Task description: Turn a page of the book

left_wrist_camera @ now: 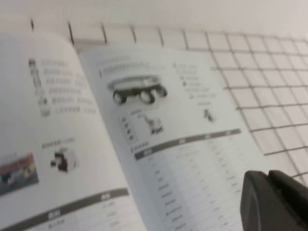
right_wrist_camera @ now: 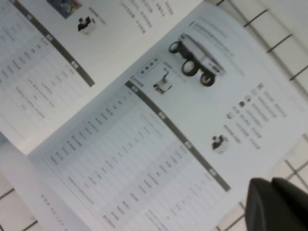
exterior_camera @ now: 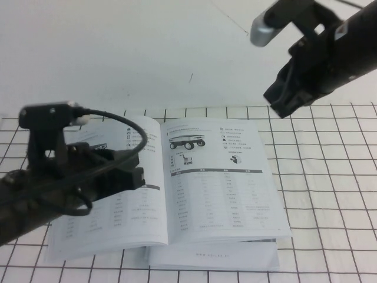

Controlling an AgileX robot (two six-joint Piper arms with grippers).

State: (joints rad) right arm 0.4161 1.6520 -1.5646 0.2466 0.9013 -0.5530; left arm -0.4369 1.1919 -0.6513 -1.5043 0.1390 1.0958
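The book (exterior_camera: 154,259) lies open and flat on the checked cloth. Its right-hand page (exterior_camera: 227,177) shows a flat four-wheeled cart above a grey-headed table; it also shows in the left wrist view (left_wrist_camera: 192,139) and in the right wrist view (right_wrist_camera: 159,144). My left gripper (exterior_camera: 139,177) hovers over the left-hand page (exterior_camera: 150,218), shut and empty; its dark fingers (left_wrist_camera: 260,202) are pressed together. My right gripper (exterior_camera: 280,106) hangs above the cloth beyond the book's far right corner, shut and empty (right_wrist_camera: 276,207).
A white cloth with a black grid (exterior_camera: 330,194) covers the table around the book. A plain white surface (exterior_camera: 147,53) lies beyond it. My left arm hides much of the left-hand page.
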